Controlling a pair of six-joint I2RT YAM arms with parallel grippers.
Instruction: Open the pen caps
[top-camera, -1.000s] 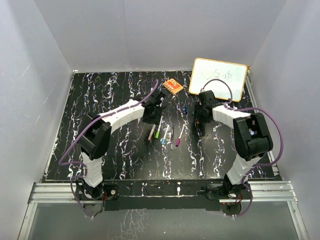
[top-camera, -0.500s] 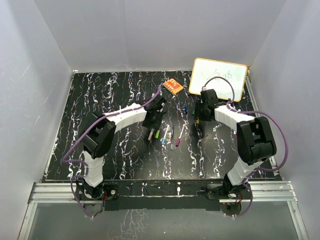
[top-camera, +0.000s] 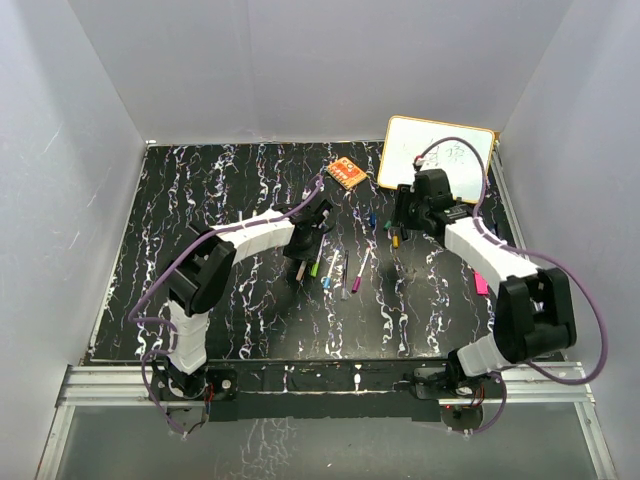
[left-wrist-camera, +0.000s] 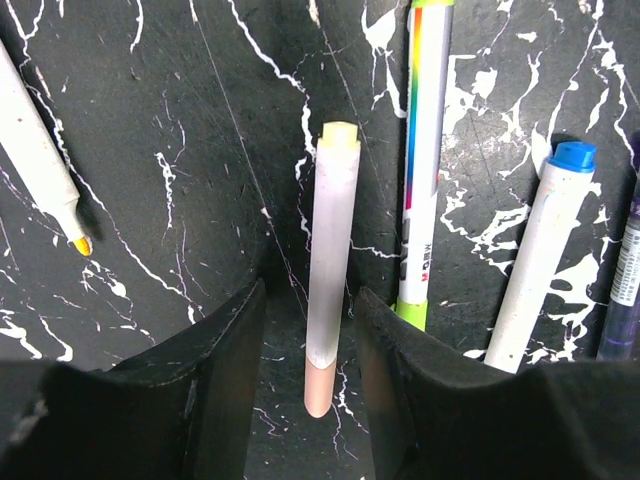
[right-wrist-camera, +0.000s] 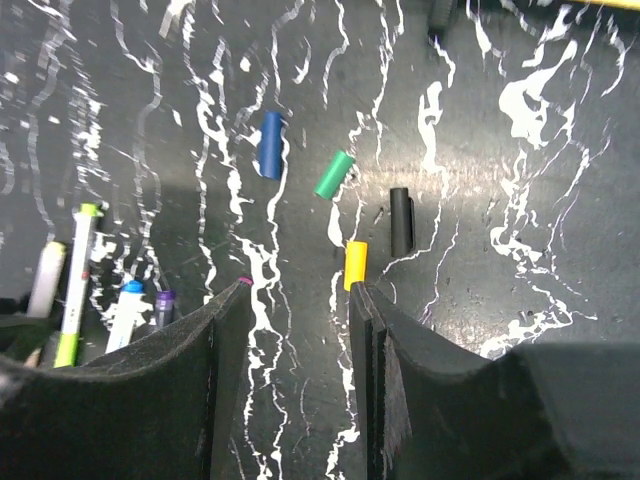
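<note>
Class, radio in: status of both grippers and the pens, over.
Left gripper open, straddling frosted pen. Right gripper open, empty, yellow cap just ahead. Green pen close beside frosted one.

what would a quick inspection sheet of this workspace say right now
surface: black white-veined table
job's things: blue cap, green cap, black cap, yellow cap lying loose; row of pens beside them
clutter: orange notebook, whiteboard, pink item
hands: left hand open astride a frosted pen; right hand open, empty, by the loose caps
cables: purple cable looped along each arm
surroundings: white walls on three sides
</note>
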